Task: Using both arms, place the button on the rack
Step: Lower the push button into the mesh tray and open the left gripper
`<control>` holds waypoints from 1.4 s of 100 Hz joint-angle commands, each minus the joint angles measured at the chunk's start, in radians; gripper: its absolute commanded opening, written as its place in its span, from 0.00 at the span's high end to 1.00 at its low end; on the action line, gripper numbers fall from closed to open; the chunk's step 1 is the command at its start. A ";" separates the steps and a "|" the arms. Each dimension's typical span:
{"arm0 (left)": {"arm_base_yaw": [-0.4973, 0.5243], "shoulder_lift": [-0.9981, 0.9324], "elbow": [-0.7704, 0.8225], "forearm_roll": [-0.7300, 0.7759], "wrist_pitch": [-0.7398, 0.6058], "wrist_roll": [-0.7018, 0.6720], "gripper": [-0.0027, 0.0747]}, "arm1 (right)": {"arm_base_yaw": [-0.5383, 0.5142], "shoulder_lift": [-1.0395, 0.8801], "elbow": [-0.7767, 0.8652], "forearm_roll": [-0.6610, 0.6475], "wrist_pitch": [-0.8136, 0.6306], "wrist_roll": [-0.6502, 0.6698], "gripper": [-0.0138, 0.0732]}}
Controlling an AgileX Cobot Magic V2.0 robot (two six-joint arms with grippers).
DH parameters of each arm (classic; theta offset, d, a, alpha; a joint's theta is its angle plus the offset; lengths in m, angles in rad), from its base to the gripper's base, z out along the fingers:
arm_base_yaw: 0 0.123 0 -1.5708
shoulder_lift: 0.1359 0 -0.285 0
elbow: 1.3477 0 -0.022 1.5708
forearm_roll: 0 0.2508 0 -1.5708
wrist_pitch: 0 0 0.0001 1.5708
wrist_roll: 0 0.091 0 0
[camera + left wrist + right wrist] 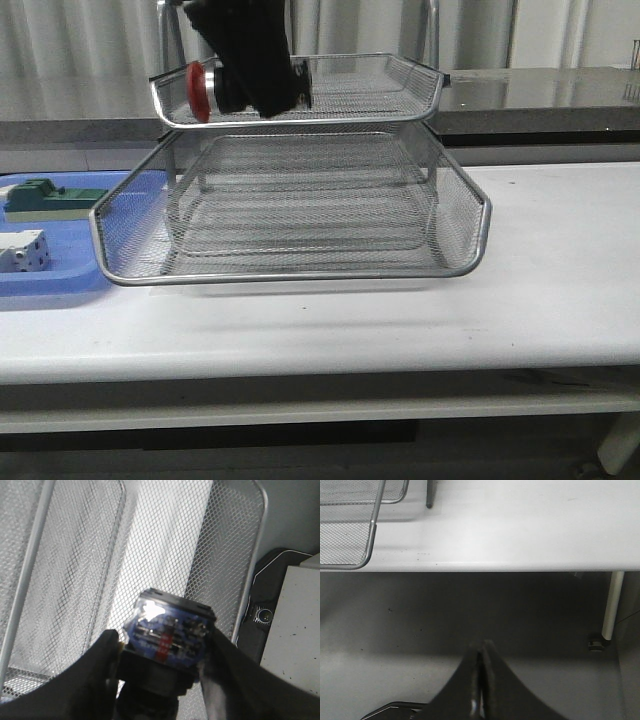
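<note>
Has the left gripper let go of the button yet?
No, the left gripper is clamped on the button, its jaws pressing both sides of the block body above the rack.

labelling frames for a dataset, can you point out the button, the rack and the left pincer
button [199,91], front view, on its red mushroom head
rack [463,262], front view, on the lower tray's chrome rim
left pincer [162,665], left wrist view, midway between its fingertips, shut on the button

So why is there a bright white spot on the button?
Left wrist view: a light glares off the button's shiny blue end, washing one corner white. Front view: no glare, its red cap shows clearly. Right wrist view: no button, just the white table, a corner of the rack and dim floor.
</note>
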 commanded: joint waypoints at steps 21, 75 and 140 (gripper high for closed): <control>-0.008 0.064 -0.021 -0.027 -0.064 -0.003 0.99 | -0.001 0.003 -0.035 -0.014 -0.049 -0.003 0.92; -0.008 0.075 -0.021 -0.027 -0.070 -0.003 0.32 | -0.001 0.003 -0.035 -0.014 -0.049 -0.003 0.92; -0.008 0.070 -0.026 -0.083 0.008 -0.003 0.28 | -0.001 0.003 -0.035 -0.014 -0.049 -0.003 0.92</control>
